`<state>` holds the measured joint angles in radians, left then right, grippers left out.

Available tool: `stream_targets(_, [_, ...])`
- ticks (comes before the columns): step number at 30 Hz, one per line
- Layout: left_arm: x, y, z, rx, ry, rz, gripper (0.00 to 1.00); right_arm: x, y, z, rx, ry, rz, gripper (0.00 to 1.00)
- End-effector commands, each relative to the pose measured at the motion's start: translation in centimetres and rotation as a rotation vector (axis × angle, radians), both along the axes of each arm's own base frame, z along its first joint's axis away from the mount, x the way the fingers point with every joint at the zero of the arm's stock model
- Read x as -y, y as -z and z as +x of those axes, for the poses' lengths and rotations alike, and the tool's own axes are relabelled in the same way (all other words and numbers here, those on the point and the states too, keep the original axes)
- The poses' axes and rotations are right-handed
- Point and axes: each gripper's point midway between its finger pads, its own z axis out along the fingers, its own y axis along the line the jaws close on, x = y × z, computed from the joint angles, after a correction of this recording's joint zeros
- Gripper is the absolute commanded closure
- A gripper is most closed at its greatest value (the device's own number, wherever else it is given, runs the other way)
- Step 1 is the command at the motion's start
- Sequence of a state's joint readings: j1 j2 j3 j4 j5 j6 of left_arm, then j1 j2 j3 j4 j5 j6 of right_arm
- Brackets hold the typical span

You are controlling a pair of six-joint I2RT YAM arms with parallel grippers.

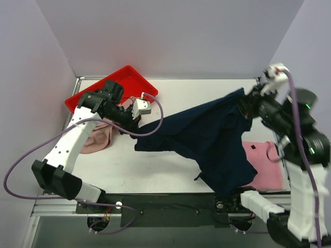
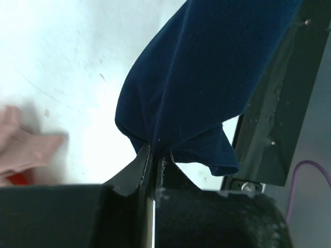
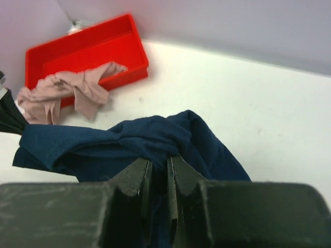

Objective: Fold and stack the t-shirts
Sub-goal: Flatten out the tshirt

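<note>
Above the white table point(image 1: 155, 165): dark navy blue cloth t-shirt point(image 1: 212, 134) hangs stretched.
Left tool point(image 2: 155, 154): pinched on one end.
Right tool point(image 3: 159, 161): clamped on the other end.

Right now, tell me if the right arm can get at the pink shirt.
Probably not yet: the right gripper is shut on the navy shirt, which hangs over an edge of the pink shirt. Freed, it looks reachable, beside that arm's base.
</note>
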<state>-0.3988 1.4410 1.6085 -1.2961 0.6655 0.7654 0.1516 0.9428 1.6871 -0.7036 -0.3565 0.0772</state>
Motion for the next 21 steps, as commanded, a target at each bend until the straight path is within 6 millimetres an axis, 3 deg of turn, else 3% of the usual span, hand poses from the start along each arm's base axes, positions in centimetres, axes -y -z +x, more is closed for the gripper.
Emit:
stream_targets(1, [-1.7,5.6,-0.1,-0.152,0.011,0.064,0.88,-4.0,8.6,11.5,-0.222,-0.132,0.002,1.00])
stream_targets(2, [-2.1,7.4,0.8,-0.165,0.012,0.091,0.72,-4.6,11.4,13.8,-0.285,-0.136,-0.011,1.00])
stream_targets(3, [-2.4,8.8,0.9,-0.194,0.011,0.116,0.67,-4.6,14.7,16.9,-0.347,-0.103,-0.033,1.00])
stream_targets(4, [-3.0,10.3,2.1,-0.198,-0.005,0.153,0.56,-5.2,16.6,18.3,-0.386,-0.107,-0.047,1.00])
stream_targets(6, [-4.2,12.8,4.3,-0.196,-0.056,0.198,0.50,-6.1,20.7,21.8,-0.479,-0.098,-0.055,0.84])
stream_targets(7, [-5.3,13.9,5.4,-0.198,-0.111,0.213,0.48,-6.8,24.0,23.8,-0.568,-0.078,-0.027,0.67])
stream_targets(8, [-5.5,14.9,7.1,-0.172,-0.146,0.213,0.46,-7.3,24.9,24.7,-0.597,-0.072,-0.004,0.59])
stream_targets(9, [-6.2,15.3,7.9,-0.170,-0.188,0.227,0.45,-7.7,27.2,25.7,-0.684,-0.037,0.025,0.48])
stream_targets(11, [-6.1,15.1,8.8,-0.177,-0.210,0.228,0.45,-7.1,28.2,26.1,-0.740,0.049,0.015,0.41])
stream_targets(15, [-3.6,11.4,7.5,-0.149,-0.160,0.136,0.45,-4.2,27.1,23.5,-0.715,0.183,-0.061,0.35])
stream_targets(16, [-3.1,10.5,7.1,-0.124,-0.145,0.124,0.45,-3.3,27.8,22.1,-0.740,0.205,-0.090,0.34])
stream_targets(17, [-1.9,10.4,6.0,-0.114,-0.105,0.138,0.45,-2.3,26.1,20.7,-0.712,0.246,-0.112,0.34])
stream_targets(18, [-1.6,10.2,5.1,-0.101,-0.088,0.152,0.45,-0.9,27.8,18.9,-0.756,0.302,-0.156,0.34])
stream_targets(19, [-0.3,10.5,3.9,-0.093,-0.047,0.185,0.45,0.0,27.0,16.8,-0.759,0.327,-0.168,0.34])
stream_targets(20, [0.1,11.0,2.8,-0.095,-0.023,0.209,0.45,0.8,28.8,14.5,-0.820,0.360,-0.187,0.35])
stream_targets(21, [1.0,11.5,1.6,-0.097,0.013,0.231,0.45,2.0,28.3,12.3,-0.814,0.402,-0.205,0.35])
